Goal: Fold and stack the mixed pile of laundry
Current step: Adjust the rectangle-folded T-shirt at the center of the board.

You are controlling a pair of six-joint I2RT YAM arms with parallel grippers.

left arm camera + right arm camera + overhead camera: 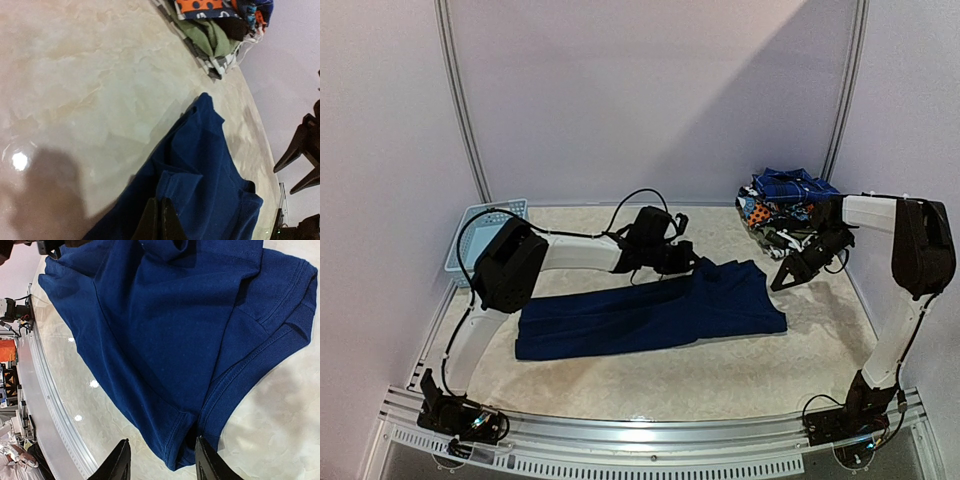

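Top external view: I am seeing the navy shirt (650, 310) lying spread across the table (720, 385), with the laundry pile (782, 208) sitting at the far right corner. My left tool (159, 217) is pinching the shirt's far edge, and my right tool (162, 460) is hovering spread open over its right edge.

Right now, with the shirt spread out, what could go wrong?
1. The left jaws pinch only a small fold at the far edge of the navy shirt; it may slip out when lifted.
2. The right jaws stand open over a layered hem corner and may catch only one layer.
3. The laundry pile lies close beside the right arm; a swing could knock it.
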